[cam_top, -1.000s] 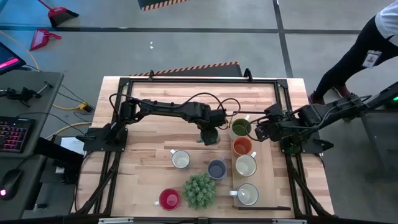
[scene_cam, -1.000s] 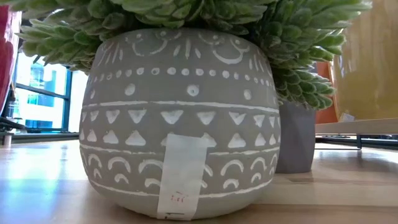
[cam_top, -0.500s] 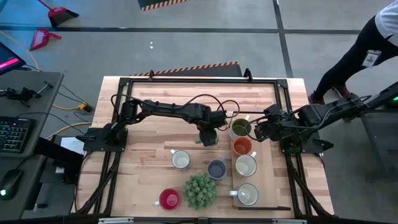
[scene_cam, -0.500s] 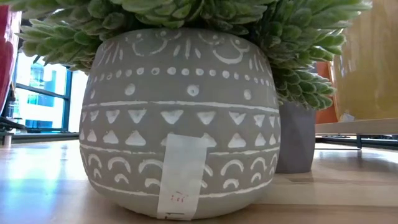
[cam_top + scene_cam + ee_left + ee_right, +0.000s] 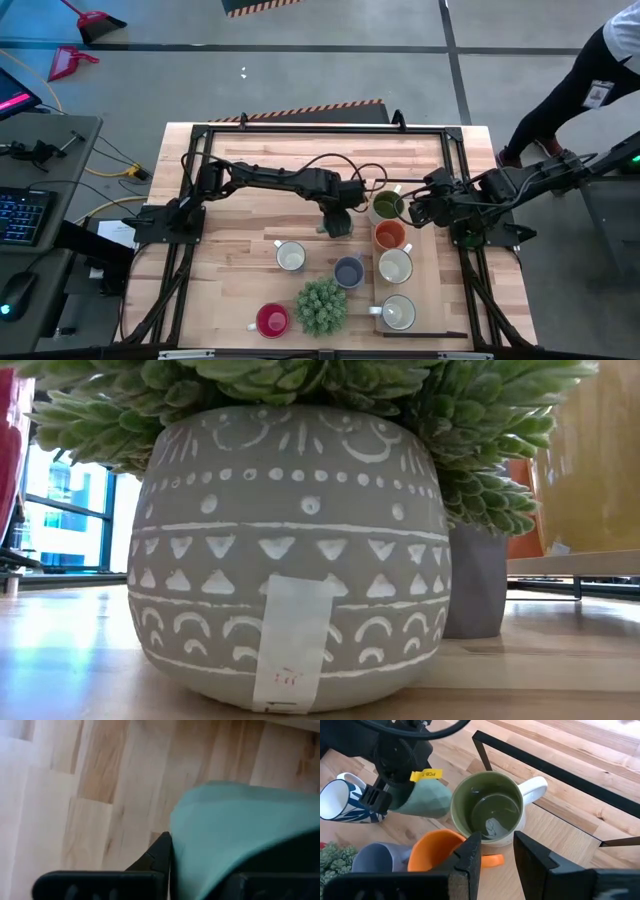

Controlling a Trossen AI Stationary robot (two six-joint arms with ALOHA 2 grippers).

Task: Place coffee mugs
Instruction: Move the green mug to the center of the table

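Note:
My left gripper [image 5: 338, 224] reaches over the middle of the table and is shut on a pale green mug [image 5: 423, 798]. The olive green mug [image 5: 386, 207] stands on its base just right of it, with the orange mug [image 5: 389, 236] and two white mugs [image 5: 395, 266] in a column toward the near edge. A blue-grey mug [image 5: 348, 271], another white mug [image 5: 290, 257] and a red mug [image 5: 272, 320] stand farther left. My right gripper [image 5: 497, 852] hangs open above the olive and orange mugs, touching nothing. My left gripper holds the pale green mug by its wall [image 5: 195, 830], with one dark finger [image 5: 161, 851] against the outside; the mug hides the other finger. The fingers come steeply from above. The mug sits tilted in the hold, close over the table; whether it touches the wood I cannot tell.
A spiky green plant [image 5: 321, 306] in a patterned grey pot [image 5: 290, 550] stands near the front edge. A black metal frame [image 5: 325, 130] borders the table. A person [image 5: 590, 90] stands beyond the far right corner. Bare wood lies at the table's left and far side.

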